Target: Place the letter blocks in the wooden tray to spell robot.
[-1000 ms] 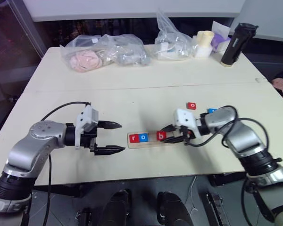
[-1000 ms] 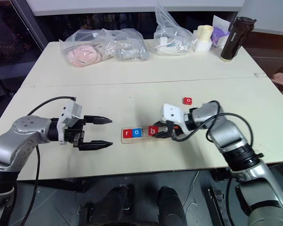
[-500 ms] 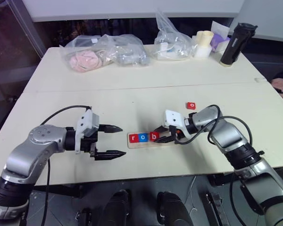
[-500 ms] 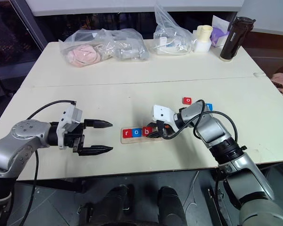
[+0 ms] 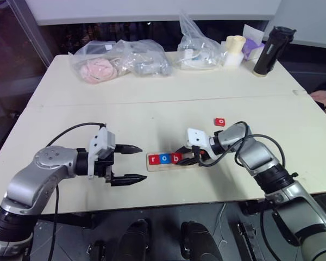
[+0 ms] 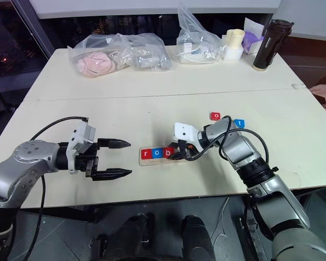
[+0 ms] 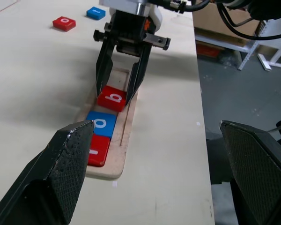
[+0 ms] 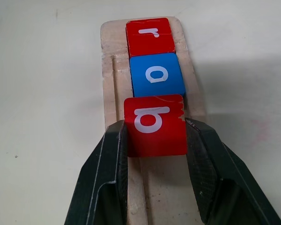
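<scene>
the right tool (image 8: 154, 154) was clamped on the red b block (image 8: 154, 124), a finger flat on each side edge, so the tile stayed square to the groove of the wooden tray (image 5: 189, 162) and could be slid along it instead of dropped in. the b sat low in the tray with its leading edge touching, or just about touching, the blue o block (image 8: 157, 74), which in turn butted against the red r block (image 8: 150, 36) at the tray's rounded end. in the head views these three read r, o, b from the robot's left, filling the left part of the tray; the rest of the tray, under the right tool, had no tile that could be seen.

the left tool (image 5: 125, 163) hung at its widest, holding nothing, just off the tray's left end and aimed along it, apparently parked as a stop or a spare hand.

the red o block (image 6: 215, 116) and the blue t block (image 6: 238, 123) lay loose on the tabletop (image 5: 152, 106) beyond the tray, near each other, within the right arm's reach. by my reckoning the third letter was all but seated and two remained. letting go without nudging the b askew looked like the delicate part.
</scene>
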You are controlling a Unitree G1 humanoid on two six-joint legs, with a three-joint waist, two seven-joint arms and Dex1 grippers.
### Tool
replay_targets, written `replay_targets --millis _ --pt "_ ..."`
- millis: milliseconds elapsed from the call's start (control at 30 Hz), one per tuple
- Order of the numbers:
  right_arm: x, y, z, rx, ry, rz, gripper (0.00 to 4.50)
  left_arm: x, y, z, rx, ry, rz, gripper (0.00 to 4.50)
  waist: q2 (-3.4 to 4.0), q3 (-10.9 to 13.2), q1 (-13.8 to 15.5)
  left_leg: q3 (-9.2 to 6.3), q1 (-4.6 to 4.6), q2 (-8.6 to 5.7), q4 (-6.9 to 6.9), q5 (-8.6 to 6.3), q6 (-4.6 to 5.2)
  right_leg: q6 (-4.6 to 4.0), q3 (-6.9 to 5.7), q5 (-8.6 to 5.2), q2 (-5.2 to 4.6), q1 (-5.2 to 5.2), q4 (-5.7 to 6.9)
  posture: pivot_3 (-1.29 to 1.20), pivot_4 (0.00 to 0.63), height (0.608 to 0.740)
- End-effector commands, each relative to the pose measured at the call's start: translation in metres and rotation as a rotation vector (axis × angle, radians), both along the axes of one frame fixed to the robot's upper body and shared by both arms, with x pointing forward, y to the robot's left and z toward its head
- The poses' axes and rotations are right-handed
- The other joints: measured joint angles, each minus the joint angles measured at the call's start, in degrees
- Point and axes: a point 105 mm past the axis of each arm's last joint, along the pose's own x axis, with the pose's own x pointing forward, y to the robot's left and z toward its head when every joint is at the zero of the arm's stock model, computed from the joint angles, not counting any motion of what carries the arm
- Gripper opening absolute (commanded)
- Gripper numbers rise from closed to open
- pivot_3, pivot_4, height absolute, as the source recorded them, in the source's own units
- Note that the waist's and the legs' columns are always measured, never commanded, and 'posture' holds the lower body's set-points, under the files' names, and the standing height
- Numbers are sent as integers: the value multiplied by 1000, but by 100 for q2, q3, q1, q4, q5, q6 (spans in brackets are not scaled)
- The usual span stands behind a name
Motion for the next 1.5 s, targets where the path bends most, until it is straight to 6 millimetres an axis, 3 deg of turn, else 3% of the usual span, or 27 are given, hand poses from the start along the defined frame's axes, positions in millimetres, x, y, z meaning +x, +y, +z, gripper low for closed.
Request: replay_targets --millis 33,167,367,400,533,733,800,933,1033,1100,1200,1300,1500 --pt "3 6 14 19 -50 25 1143 -2 -1 7 -9 -26 -11 4500 0 0 0 0 0 0 0 0 0 0 0 0 0 0 0 0 150 725" --pt "4 8 14 23 -54 23 1143 -1 -2 7 -11 -27 -10 4500 0 0 3 0 0 0 1 0 0 0 0 0 1 0 0 0 150 725" --pt "5 8 15 23 -60 20 4220 -1 -2 7 -15 -24 -10 4500 0 0 1 0 0 0 1 0 -1 0 0 0 1 0 1 0 150 725" --pt "5 7 15 23 -61 18 4487 -1 -2 7 -15 -25 -10 4500 0 0 1 0 0 0 1 0 -1 0 0 0 1 0 1 0 150 725" --pt "6 6 17 19 -73 17 4487 -1 -3 7 -17 -25 -8 4500 0 0 1 0 0 0 1 1 -1 0 0 0 2 0 1 0 150 725" --pt "15 -2 41 80 -159 -58 4487 0 -3 8 -22 -23 -5 4500 0 0 4 0 0 0 1 0 -1 0 0 0 1 0 1 0 150 725" --pt "30 -12 57 129 -236 -172 4487 0 -3 8 -23 -22 -4 4500 0 0 4 0 0 0 1 0 -1 0 0 0 1 0 1 0 150 725" --pt "79 -56 90 250 -389 -626 4487 0 -3 7 -23 -25 1 4500 0 0 10 0 0 -1 0 2 -5 -1 2 1 1 -2 3 0 150 725" --pt "97 -93 96 325 -402 -945 4487 0 -5 6 -26 -22 -3 4500 -1 -1 19 0 0 0 -3 4 -8 -3 4 1 1 -3 3 0 150 725" --pt "100 -110 94 342 -411 -1088 4487 0 -6 6 -28 -22 -6 4500 0 0 19 0 0 0 -8 4 -8 -3 4 0 1 -4 2 0 150 725" --pt "98 -123 68 359 -308 -1297 4487 2 -7 6 -29 -22 -9 4500 0 -1 2 4 0 -2 -15 5 -7 -3 10 1 1 -8 2 0 150 725" --pt "93 -121 43 379 -183 -1413 4487 3 -8 7 -30 -24 -14 4500 2 -1 -13 4 2 -1 -16 7 -7 -4 12 1 4 -8 6 0 150 725" --pt "90 -115 24 415 -62 -1501 4487 5 -6 7 -21 -27 -11 4500 9 1 -21 7 6 1 -11 8 -6 -5 17 2 23 -5 10 0 150 725"
